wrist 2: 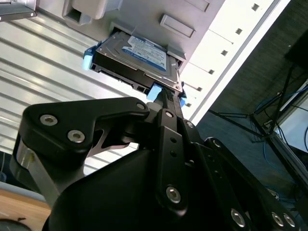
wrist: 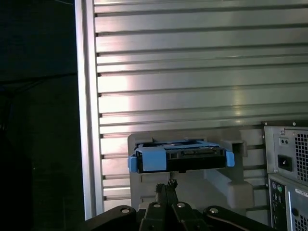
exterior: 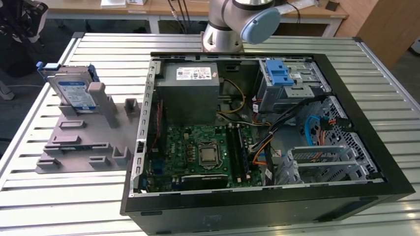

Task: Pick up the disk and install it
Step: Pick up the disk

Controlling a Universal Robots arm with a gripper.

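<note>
Ribbed metal table (exterior: 276, 43) carries an open computer case (exterior: 262, 199) and, near its far corner at the exterior view's left, a grey holder (exterior: 78, 147) with the disk (exterior: 71, 91) on edge. In the first wrist view the gripper (wrist: 168, 185) is clenched empty, short of the disk; pickup and installation both remain.

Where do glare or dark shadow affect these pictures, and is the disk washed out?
First wrist view: glare on the table slats, blackness beside them, disk dim. Second wrist view: the table's edge burns white, the disk's label does not. Exterior view: white glare on the slats, dark floor at upper left.
</note>
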